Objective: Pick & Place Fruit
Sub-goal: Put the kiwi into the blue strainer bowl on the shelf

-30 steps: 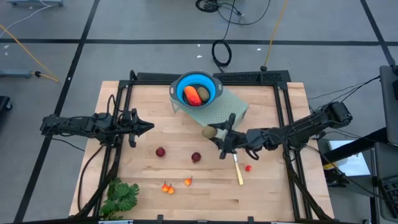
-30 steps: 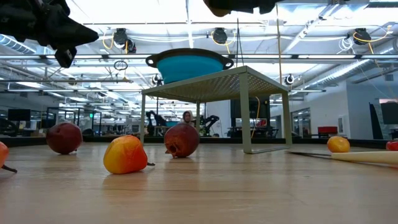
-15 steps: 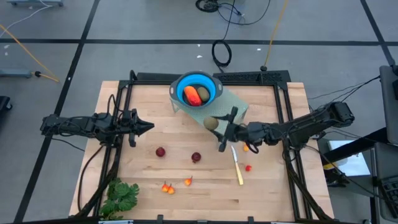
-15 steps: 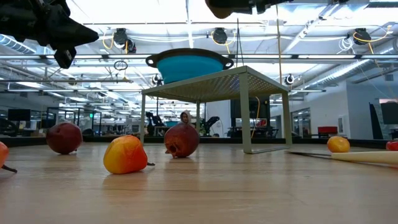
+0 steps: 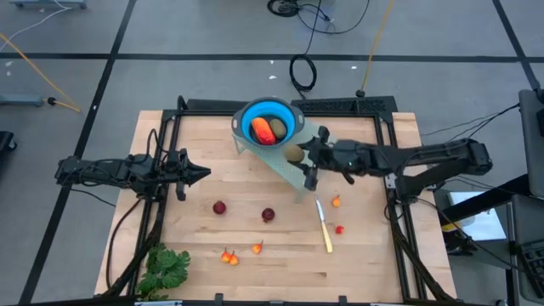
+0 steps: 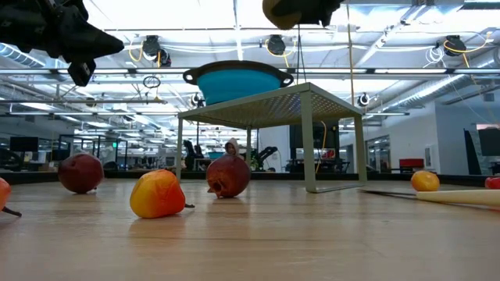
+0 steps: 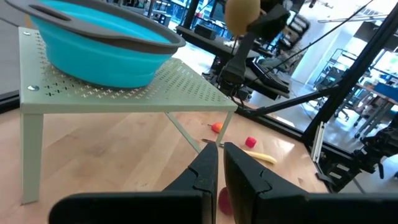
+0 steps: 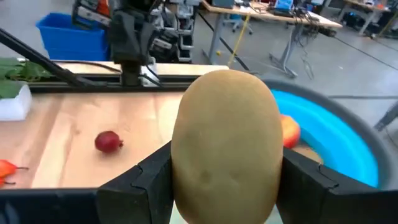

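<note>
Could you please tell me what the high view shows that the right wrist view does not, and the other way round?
Only the high view shows the knife. Only the right wrist view shows how the right pincer clamps the olive-brown oval from both sides. Both show that oval near the blue bowl, which already holds fruit.

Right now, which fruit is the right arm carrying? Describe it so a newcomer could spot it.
Find the blue bowl on the perforated stand. Just beside its rim, the right gripper holds an olive-brown oval in the air. Every loose fruit on the table is red or orange.
</note>
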Controlling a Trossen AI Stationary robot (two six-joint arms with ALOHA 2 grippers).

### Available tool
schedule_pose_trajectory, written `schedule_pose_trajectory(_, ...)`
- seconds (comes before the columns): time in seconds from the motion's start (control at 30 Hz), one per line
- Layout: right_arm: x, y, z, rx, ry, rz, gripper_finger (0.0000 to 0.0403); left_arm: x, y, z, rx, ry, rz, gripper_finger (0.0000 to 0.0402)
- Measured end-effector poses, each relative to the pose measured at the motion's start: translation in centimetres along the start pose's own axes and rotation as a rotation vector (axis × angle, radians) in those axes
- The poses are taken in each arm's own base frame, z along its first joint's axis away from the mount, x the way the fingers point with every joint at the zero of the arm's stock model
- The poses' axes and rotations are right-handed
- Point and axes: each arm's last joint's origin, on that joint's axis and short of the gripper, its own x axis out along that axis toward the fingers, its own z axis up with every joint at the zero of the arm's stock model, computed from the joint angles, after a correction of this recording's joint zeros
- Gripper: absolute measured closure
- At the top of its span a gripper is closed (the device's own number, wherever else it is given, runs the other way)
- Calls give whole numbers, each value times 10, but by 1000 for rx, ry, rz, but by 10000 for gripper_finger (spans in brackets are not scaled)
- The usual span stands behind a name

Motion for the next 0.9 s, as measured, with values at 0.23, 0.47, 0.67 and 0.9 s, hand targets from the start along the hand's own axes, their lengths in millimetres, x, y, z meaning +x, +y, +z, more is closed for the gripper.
schedule_pose_trajectory(0.23,2,-36,18,32,-22,-20,199,0,0,0,4,4,2,376)
schedule_pose_trajectory(0.47,10,-70,22,66,-27,-90,199,0,1,0,59,0,19,376)
schedule_pose_trajectory(0.67,28,-93,23,90,-72,-119,199,0,2,0,68,-16,58,376)
schedule_pose_trajectory(0.9,53,-110,17,152,-92,-120,199,0,2,0,68,-18,60,376)
